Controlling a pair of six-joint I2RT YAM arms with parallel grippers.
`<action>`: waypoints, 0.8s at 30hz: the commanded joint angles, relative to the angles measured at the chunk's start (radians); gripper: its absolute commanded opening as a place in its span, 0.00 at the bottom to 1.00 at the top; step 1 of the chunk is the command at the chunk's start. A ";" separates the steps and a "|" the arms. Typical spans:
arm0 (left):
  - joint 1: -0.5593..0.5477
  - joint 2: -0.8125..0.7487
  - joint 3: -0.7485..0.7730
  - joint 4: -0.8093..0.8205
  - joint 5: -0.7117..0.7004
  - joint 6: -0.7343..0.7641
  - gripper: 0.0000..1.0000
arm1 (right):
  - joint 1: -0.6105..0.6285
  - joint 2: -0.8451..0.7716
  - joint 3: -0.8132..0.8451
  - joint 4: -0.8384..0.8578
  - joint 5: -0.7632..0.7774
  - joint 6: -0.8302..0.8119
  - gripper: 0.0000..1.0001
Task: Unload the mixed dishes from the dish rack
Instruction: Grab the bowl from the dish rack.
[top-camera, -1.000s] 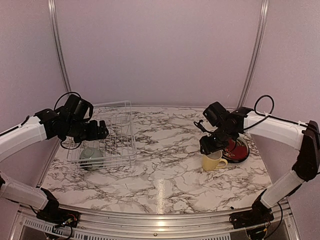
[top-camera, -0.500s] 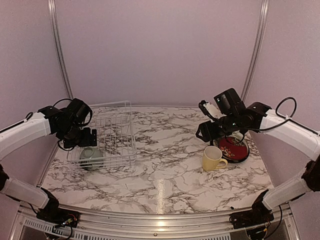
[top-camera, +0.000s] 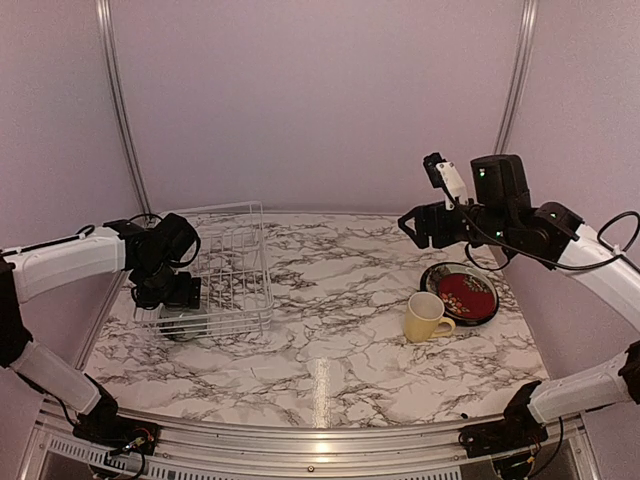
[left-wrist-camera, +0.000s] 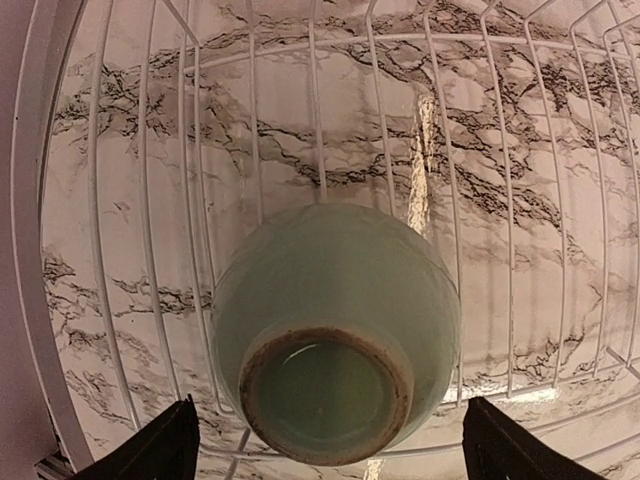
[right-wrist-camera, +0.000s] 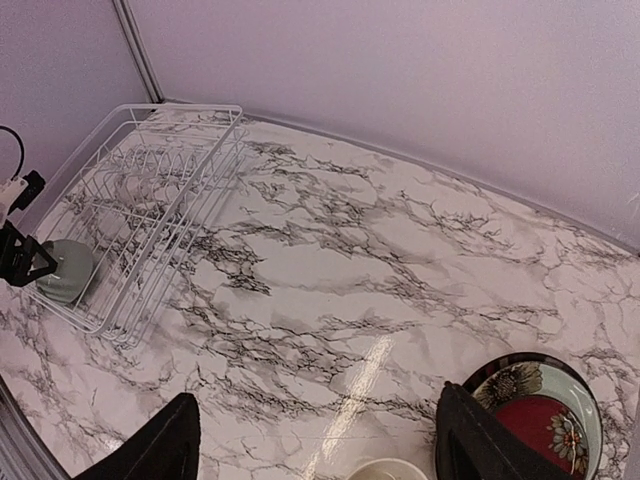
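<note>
**Bowl last in rack, left claw over it: watch the wires**

The small pale-green glazed bowl (left-wrist-camera: 335, 330) sits upside down, foot ring up, in the near-left corner of the white wire dish rack (top-camera: 235, 270). No other dish shows in the rack. The pale yellow handled mug (top-camera: 425, 317) and the dark-rimmed red-patterned plate (top-camera: 462, 293) are out on the marble-patterned bench (top-camera: 330, 345), far right, just beside each other.

The left claw (left-wrist-camera: 330, 430) hangs above the bowl, fingers spread to either side and not touching it. The right claw (right-wrist-camera: 315, 445) is also spread, holds nothing, and is raised well apart from everything.

Risks, as I judge them:
- The bowl wall is round and glossy. Closing on the curve would likely squirt it out, so grip low near the rim or on the foot ring.
- Rack wires run close beside the bowl. A finger hooked under one would drag or lift the light rack with the bowl.
- The corner side wall crowds the outer finger, so a skewed descent would hit wire first.
- The bowl is inverted and could snag its rim on a wire when lifted.
</note>
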 joint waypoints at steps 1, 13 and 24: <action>0.021 0.006 -0.034 0.028 0.034 0.018 0.92 | -0.003 0.002 -0.007 0.029 0.010 0.016 0.78; 0.043 0.020 -0.051 0.072 0.075 0.049 0.78 | -0.002 0.036 -0.012 0.041 -0.025 0.039 0.78; 0.043 0.018 -0.092 0.078 0.089 0.043 0.78 | -0.002 0.068 0.003 0.049 -0.044 0.048 0.78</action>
